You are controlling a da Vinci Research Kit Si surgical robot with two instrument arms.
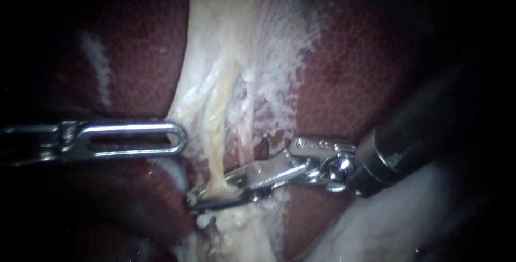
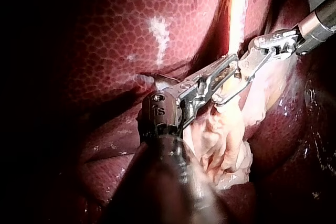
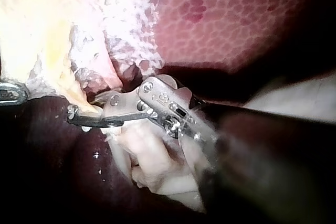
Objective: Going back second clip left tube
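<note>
**Q:** How far along is the step?

**A:** Withdrawal after clipping, early stage. My right instrument (image 1: 193, 200) enters from the right. Its jaws sit astride the left tube (image 1: 217, 133), the yellowish strand running down the pale tissue (image 1: 269, 41) between the dark red faces of the liver (image 1: 349, 79). They cross it low down, just above a pale lump. I judge the retreat hardly begun, since the jaws are not clear of the tube. Whether a clip sits on the tube I cannot make out, because metal covers that stretch in every view.

**Q:** And the jaws themselves?

**A:** Right: closed, or very nearly so. The left wrist view shows them together across the tube, with no open gap. I read them as still squeezing the tube, and the endoscope view leaves little room either side. On my left instrument (image 1: 180, 139), the slotted jaws lie together and hold nothing that I can see. Their tip is just beside the edge of the pale tissue, apart from the right instrument.

**Q:** Pose, and what is left?

**A:** The right shaft slopes down from the upper right, and its wrist is bent so the jaws point nearly level across the tube. The left shaft lies level over the liver. What is left is to open the right jaws and draw them back along their own line until free, without dragging the tube, and then to look for the clip.
</note>
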